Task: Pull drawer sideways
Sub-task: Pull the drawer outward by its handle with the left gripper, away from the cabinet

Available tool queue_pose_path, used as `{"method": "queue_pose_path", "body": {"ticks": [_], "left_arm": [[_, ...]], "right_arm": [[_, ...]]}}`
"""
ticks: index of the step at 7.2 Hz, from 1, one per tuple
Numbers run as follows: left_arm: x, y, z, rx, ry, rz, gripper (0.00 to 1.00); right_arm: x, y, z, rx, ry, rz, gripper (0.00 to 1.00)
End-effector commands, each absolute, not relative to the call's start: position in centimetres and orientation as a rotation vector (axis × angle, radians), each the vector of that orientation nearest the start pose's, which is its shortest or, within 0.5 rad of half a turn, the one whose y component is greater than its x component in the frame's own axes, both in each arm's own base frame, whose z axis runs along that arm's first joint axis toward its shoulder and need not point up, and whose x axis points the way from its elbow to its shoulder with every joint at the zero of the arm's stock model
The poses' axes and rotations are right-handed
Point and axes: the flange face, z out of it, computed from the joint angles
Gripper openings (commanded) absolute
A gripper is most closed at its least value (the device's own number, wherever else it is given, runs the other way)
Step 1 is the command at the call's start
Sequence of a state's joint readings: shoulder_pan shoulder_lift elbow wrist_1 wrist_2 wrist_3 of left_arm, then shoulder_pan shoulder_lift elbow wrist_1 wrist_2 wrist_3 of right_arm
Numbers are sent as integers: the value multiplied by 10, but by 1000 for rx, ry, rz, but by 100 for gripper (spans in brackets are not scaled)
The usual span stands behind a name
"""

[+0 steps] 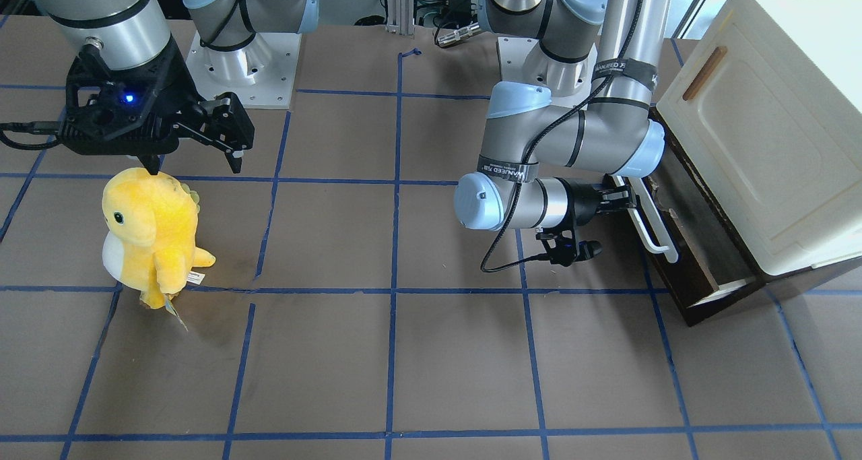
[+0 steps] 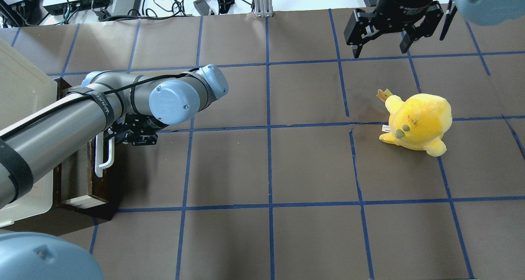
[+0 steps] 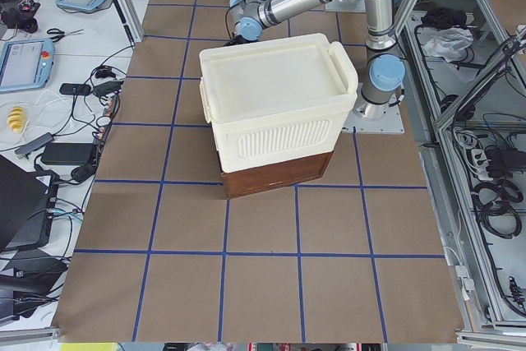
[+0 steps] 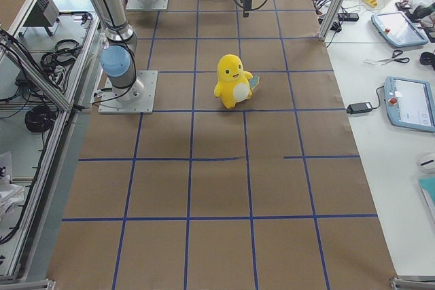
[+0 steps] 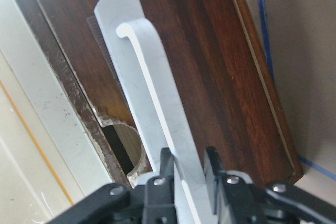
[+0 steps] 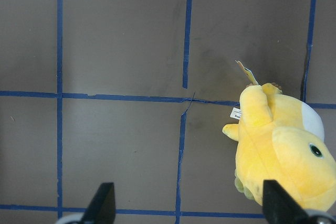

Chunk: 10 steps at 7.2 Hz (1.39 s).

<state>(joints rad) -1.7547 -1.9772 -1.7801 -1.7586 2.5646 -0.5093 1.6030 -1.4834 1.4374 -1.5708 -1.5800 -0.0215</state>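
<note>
The left gripper point(image 5: 189, 174) was clamped on the white bar handle point(image 5: 149, 93), one finger on each side of the bar near one end. The drawer point(image 1: 700, 244) sat at 9 o'clock on the table in the overhead view, beneath the cream-white cabinet point(image 1: 761, 143). It stood partly out, with a strip of pale interior showing behind its front panel. By that, the grasp looked done and the pull seemed under way. How much travel was left could not be told.

The left wrist view and the front-facing view showed the fingers closed on the bar; in the overhead view the forearm hid that contact. The front-facing view gave the drawer's opening most plainly. The exterior left view showed just the cabinet's back and the brown base under it.

The right gripper point(image 2: 379, 50) hung at 1 o'clock in the overhead view, jaws apart and holding nothing. The yellow plush toy point(image 6: 283, 145) stood at 3 o'clock, and the right wrist view looked down on it between the spread fingertips.
</note>
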Motion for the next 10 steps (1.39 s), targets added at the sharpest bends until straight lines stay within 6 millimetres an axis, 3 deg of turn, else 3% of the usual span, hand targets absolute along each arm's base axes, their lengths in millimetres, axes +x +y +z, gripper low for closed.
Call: {"method": "queue_pose_path", "body": {"ticks": [1,10], "left_arm": [[-146,-501,215,126,1982,414,0],[-185,-501,224,145,2033,372,0]], "right_arm": [[149,-529,509,-84,3149,-73,100],[149,-529,509,-84,3149,-73,100]]}}
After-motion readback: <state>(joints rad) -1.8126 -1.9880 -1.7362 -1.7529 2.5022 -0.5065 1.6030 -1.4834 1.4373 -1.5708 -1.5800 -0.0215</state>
